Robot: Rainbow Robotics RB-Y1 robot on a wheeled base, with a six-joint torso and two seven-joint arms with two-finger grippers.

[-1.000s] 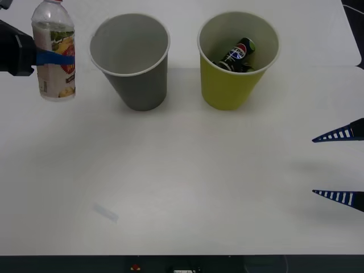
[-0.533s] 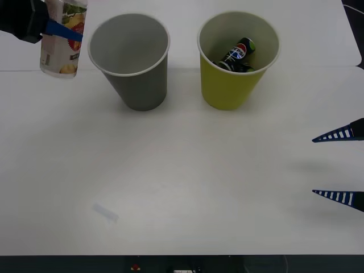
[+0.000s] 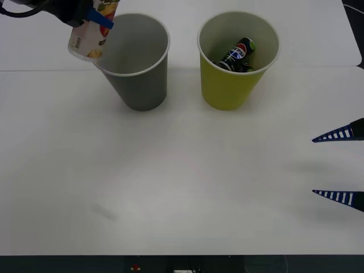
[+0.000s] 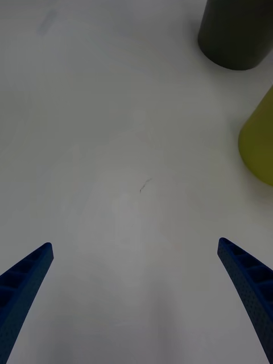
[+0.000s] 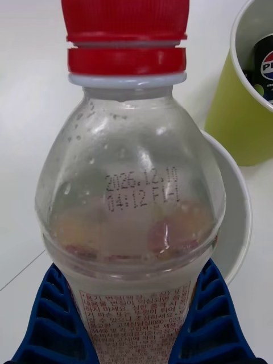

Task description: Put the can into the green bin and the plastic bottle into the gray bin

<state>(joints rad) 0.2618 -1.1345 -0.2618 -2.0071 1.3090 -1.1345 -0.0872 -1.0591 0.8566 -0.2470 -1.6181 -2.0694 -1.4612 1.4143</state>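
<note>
My left gripper (image 3: 95,16) is shut on the plastic bottle (image 3: 91,35), held tilted in the air at the far left, its lower end over the left rim of the gray bin (image 3: 136,79). Up close, the left wrist view has the plastic bottle (image 5: 131,187) with its red cap between my blue fingers (image 5: 51,324), and the gray bin's white rim (image 5: 242,216) behind it. The black can (image 3: 238,54) lies inside the green bin (image 3: 230,85), right of the gray one. My right gripper (image 3: 339,165) stands open at the right edge, low over the table.
The two bins stand side by side at the back of the white table (image 3: 182,182). In the right wrist view the gray bin's base (image 4: 236,34) and the green bin's side (image 4: 259,142) sit beyond my open right gripper (image 4: 136,296).
My left gripper has carried the bottle up and to the right, from beside the gray bin to over its left rim, and tilted it. The right arm has stayed still.
</note>
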